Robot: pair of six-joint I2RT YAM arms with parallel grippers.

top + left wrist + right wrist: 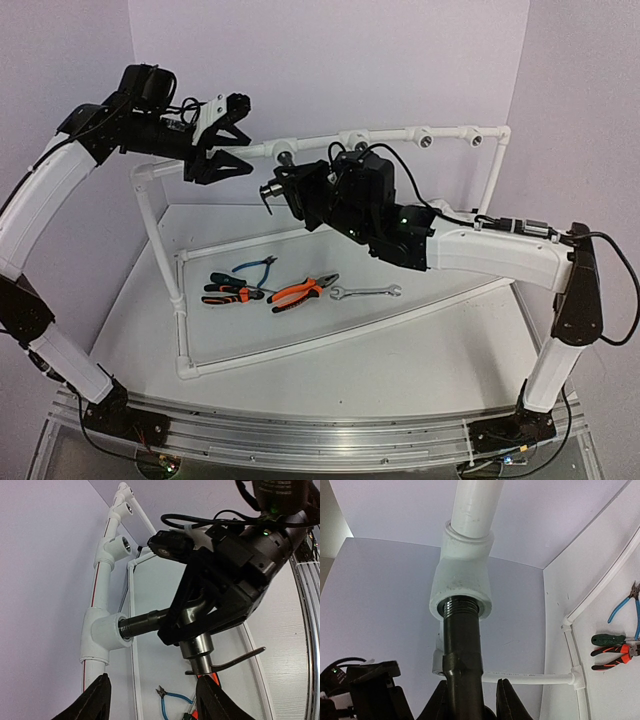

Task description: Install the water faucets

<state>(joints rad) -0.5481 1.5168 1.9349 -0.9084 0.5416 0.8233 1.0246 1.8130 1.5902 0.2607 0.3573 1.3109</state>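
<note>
The dark metal faucet (462,650) has its threaded end in the mouth of a white tee fitting (462,587) on the pipe frame, with a few threads still showing. My right gripper (470,702) is shut on the faucet body. In the left wrist view the faucet (150,621) lies level, joined to the fitting (102,637), with its lever (240,658) pointing right. The right gripper (200,617) clamps it there. My left gripper (155,702) is open and empty, just short of the fitting. From above, the left gripper (238,138) hovers left of the faucet (272,190).
The white pipe frame (160,225) carries more open tee fittings (425,135) along its top rail. On the table inside it lie blue-handled cutters (255,268), orange pliers (300,292), a green-handled screwdriver (225,293) and a silver wrench (365,292). Purple walls stand close behind.
</note>
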